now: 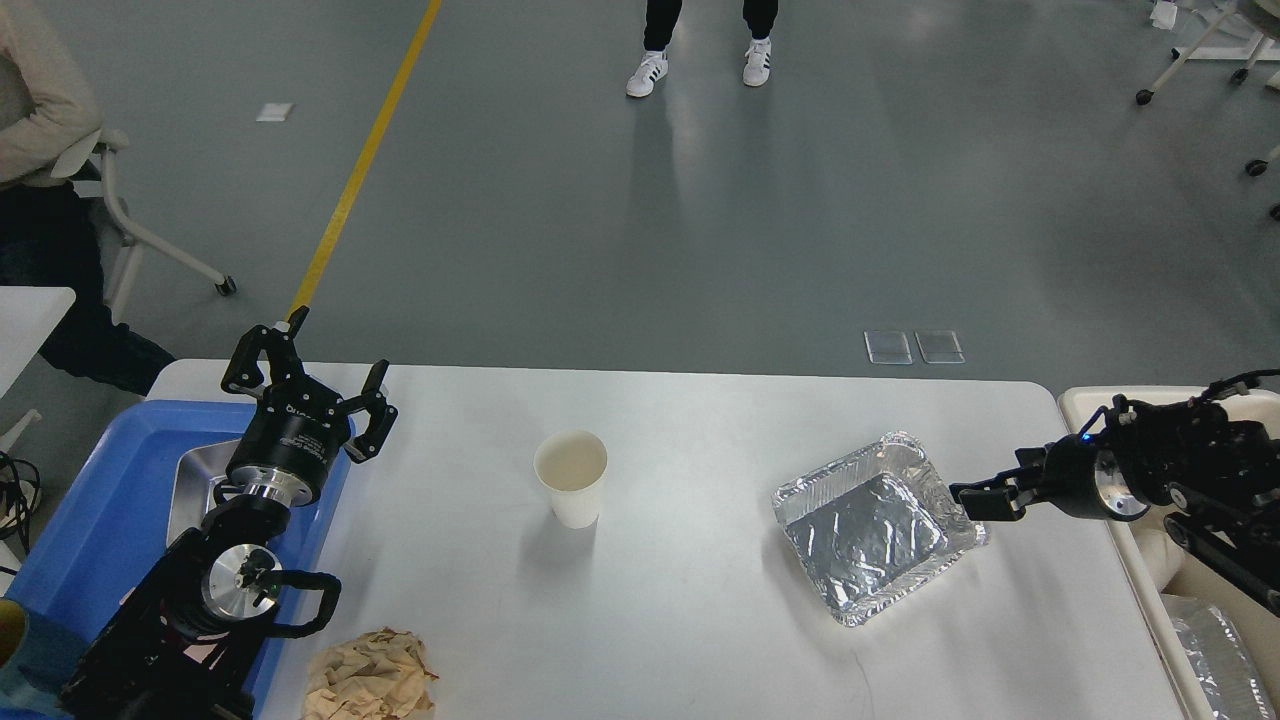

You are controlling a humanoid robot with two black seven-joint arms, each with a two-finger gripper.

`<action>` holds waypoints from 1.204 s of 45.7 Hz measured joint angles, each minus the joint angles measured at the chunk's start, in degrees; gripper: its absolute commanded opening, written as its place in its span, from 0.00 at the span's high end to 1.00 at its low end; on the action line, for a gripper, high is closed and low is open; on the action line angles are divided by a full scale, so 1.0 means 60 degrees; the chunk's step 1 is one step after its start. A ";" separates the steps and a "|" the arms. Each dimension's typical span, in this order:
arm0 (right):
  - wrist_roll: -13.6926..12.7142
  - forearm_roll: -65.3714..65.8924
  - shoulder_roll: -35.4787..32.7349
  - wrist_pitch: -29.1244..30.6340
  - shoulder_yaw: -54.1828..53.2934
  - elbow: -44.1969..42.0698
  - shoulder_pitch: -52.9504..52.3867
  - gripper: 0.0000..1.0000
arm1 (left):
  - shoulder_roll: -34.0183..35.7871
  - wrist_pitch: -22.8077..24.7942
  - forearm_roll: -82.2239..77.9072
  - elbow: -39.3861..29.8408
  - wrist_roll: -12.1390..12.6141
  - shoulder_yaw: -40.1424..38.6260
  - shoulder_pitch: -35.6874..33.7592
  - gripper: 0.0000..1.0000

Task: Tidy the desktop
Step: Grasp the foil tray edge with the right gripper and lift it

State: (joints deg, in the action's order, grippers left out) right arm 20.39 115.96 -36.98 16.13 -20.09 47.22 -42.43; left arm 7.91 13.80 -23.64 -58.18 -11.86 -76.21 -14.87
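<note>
1. The counter point(700, 620) fills the lower half of my head view – a wide white top with rounded corners, running from the blue tray point(90, 500) on my left to the beige bin point(1150, 560) on my right
2. My left claw point(305, 375) hangs above the tray's inner edge, its fingers spread wide apart and holding nothing
3. My right claw point(975, 495) reaches in from the right, its tip at the right rim of the foil tray point(870, 525); it is seen dark and from the side, with the fingers parted, but I cannot tell whether they actually touch the rim
4. The foil tray sits on the right part of the counter, turned at an angle, with nothing in it
5. A white paper cup point(571, 478) stands upright near the middle of the counter, well apart from the foil tray
6. A crumpled brown paper wad point(370, 678) lies at the near edge, just beside the blue tray
7. Inside the blue tray a metal dish point(200, 478) shows partly behind my left arm – in the beige bin, another piece of foil point(1215, 650) is visible
</note>
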 measured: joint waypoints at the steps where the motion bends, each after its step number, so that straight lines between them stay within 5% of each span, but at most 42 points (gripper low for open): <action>1: 0.0000 -0.0002 0.0070 -0.0038 0.0068 -0.0076 -0.0005 0.00 | 0.0000 -0.0001 0.0000 0.0000 0.0000 0.0000 0.0002 0.03; 14: 0.0000 -0.0032 0.0928 -0.0533 0.0804 -0.1006 -0.0059 0.00 | 0.0020 -0.0014 0.0000 0.0000 0.0000 0.0001 0.0079 0.03; 19: 0.0001 -0.0034 0.1234 -0.0550 0.0859 -0.1352 -0.0063 0.08 | 0.0032 -0.0013 0.0000 0.0000 0.0000 -0.0003 0.0126 0.03; 25: 0.0005 -0.0035 0.1693 -0.0668 0.1149 -0.2085 -0.0116 0.27 | 0.0032 0.0020 0.0000 0.0000 0.0000 -0.0013 0.0153 0.03; 27: 0.0010 -0.0044 0.1753 -0.0747 0.1330 -0.2202 -0.0155 0.39 | 0.0032 0.0035 0.0000 0.0000 -0.0004 -0.0014 0.0164 0.03; 29: 0.0015 -0.0055 0.1808 -0.0818 0.1611 -0.2306 -0.0186 0.63 | 0.0033 0.0049 -0.0008 0.0000 -0.0013 -0.0014 0.0204 0.03; 31: 0.0016 -0.0067 0.1832 -0.0839 0.1736 -0.2374 -0.0200 0.73 | 0.0036 0.0053 -0.0012 0.0000 -0.0014 -0.0014 0.0234 0.03; 45: 0.0078 -0.0176 0.2282 -0.0851 0.2046 -0.3198 -0.0283 0.95 | 0.0086 0.0078 -0.0014 0.0000 -0.0029 -0.0028 0.0292 0.03; 55: 0.0319 -0.0186 0.2421 -0.0786 0.2059 -0.3186 -0.0282 1.00 | 0.0149 0.0084 -0.0014 0.0000 -0.0030 -0.0049 0.0296 0.03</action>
State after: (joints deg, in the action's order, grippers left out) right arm 22.31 114.84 -22.45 11.42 -7.74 28.10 -44.12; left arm 8.81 14.30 -23.73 -58.18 -12.04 -76.50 -13.09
